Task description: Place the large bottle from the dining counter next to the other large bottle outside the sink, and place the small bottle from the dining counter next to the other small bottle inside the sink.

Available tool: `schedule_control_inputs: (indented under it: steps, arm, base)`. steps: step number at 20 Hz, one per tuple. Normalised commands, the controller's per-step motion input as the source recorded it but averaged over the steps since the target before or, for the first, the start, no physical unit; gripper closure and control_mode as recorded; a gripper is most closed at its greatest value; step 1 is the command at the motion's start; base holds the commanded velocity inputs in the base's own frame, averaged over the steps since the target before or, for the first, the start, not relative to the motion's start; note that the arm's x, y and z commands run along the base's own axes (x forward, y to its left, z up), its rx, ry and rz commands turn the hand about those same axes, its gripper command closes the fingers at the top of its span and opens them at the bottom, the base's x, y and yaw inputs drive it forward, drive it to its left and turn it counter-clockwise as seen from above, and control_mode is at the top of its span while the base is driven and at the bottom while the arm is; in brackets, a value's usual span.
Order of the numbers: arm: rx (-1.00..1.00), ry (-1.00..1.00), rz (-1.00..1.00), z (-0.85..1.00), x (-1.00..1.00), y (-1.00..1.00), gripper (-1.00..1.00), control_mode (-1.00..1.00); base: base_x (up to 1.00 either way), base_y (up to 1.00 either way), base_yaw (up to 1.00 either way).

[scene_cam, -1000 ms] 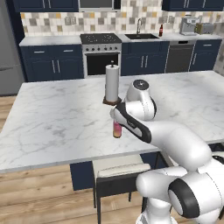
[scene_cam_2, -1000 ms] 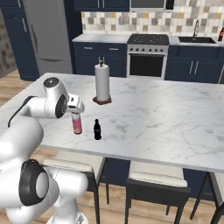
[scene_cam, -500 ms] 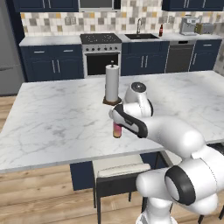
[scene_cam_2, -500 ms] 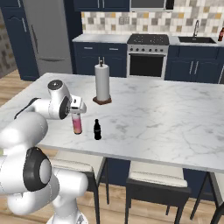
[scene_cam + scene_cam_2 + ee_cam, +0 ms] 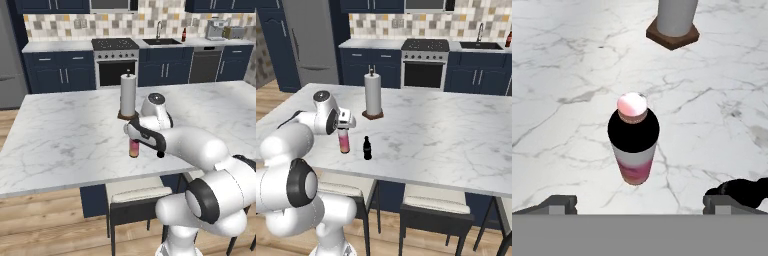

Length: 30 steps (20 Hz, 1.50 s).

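On the marble worktop (image 5: pixel 65 135), near its front edge, the large bottle (image 5: pixel 134 148) is standing upright; it is showing a pink lower body, a dark upper band and a pink cap. Directly above it, the end effector (image 5: pixel 345 123) is hovering with its jaws spread fully wide and gripping nothing. Seen along the hand, the large bottle (image 5: pixel 633 144) is sitting centred between the two fingertips (image 5: pixel 558 204), with clear gaps on both sides and no contact.

Just to the right of the large bottle, the small bottle (image 5: pixel 367 148) is standing upright; it is dark with a dark cap and is not touching its neighbour. Farther back on the worktop, a paper towel roll (image 5: pixel 373 94) is standing on a brown square base (image 5: pixel 373 115).

Against the far wall, a sink (image 5: pixel 162 42) is sitting in the back counter to the right of the stove (image 5: pixel 116 46). Another bottle (image 5: pixel 184 35) is standing on that counter just right of the sink.
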Motion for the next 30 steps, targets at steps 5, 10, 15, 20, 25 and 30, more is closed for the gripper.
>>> schedule_control_inputs:
  steps: [5,10,15,20,25,30]
  arm:
    - [0.0,0.0,0.0,-0.01,0.04,0.03,-1.0,-1.0]
    - [0.0,0.0,0.0,-0.07,0.05,0.08,-1.0,-1.0]
    - [0.0,-0.01,0.0,-0.08,0.08,0.09,-1.0,-1.0]
    - [0.0,-0.02,0.0,-0.08,0.1,0.06,-1.0,-1.0]
    - [0.0,-0.04,0.0,-0.07,0.13,0.0,-1.0,-1.0]
    - [0.0,-0.03,0.0,-0.05,0.17,0.0,-1.0,-1.0]
  base:
    - [0.0,0.0,0.0]
    - [0.0,0.0,0.0]
    - [0.0,0.0,0.0]
    - [0.0,0.0,0.0]
    - [0.0,0.0,0.0]
    - [0.0,0.0,0.0]
